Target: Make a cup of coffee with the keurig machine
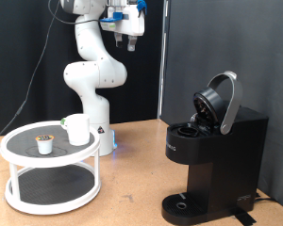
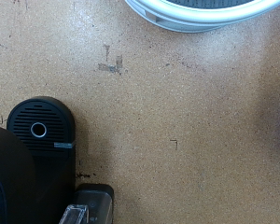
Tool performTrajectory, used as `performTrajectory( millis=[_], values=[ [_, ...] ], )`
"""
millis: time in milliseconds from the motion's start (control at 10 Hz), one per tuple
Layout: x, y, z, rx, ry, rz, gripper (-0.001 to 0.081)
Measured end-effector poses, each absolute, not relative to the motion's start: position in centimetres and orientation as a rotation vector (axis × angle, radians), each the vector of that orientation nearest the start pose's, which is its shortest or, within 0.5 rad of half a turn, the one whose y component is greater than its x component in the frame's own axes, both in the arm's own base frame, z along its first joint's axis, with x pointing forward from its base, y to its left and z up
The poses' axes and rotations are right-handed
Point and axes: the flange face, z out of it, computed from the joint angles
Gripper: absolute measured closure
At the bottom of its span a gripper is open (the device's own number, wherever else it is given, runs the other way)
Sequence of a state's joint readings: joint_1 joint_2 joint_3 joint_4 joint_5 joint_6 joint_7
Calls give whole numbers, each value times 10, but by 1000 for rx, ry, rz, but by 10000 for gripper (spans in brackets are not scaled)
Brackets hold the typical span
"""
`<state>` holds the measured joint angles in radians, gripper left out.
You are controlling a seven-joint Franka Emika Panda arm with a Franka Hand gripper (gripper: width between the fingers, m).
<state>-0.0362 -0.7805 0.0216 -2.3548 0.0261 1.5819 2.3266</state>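
Note:
The black keurig machine stands at the exterior view's right with its hinged lid swung open and its round drip base bare. The white cup stands on the top tier of a white round stand at the left, beside a small orange-topped pod. My gripper is high up near the top of the exterior view, far above the table and between the stand and the machine, with nothing seen in it. In the wrist view the drip base shows from above; the fingers do not show.
The arm's white base stands behind the stand. The stand's rim shows in the wrist view. A brown tabletop lies between stand and machine. A dark curtain hangs behind the machine.

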Motion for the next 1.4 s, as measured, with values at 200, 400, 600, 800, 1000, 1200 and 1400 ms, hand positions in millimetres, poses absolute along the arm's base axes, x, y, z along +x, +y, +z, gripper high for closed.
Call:
performTrajectory(
  millis=[200, 400, 600, 800, 1000, 1200, 1400],
  values=[
    [309, -8, 590, -1202, 2886, 28, 72],
    [308, -37, 589, -1183, 2875, 82, 72],
    [307, -71, 586, -1177, 2886, 76, 72],
    [306, -94, 583, -1158, 2899, 66, 72],
    [306, -95, 582, -1161, 2898, 72, 72],
    [304, -114, 579, -1182, 2876, 53, 72],
    [296, -146, 573, -1184, 2881, 42, 72]
  ],
)
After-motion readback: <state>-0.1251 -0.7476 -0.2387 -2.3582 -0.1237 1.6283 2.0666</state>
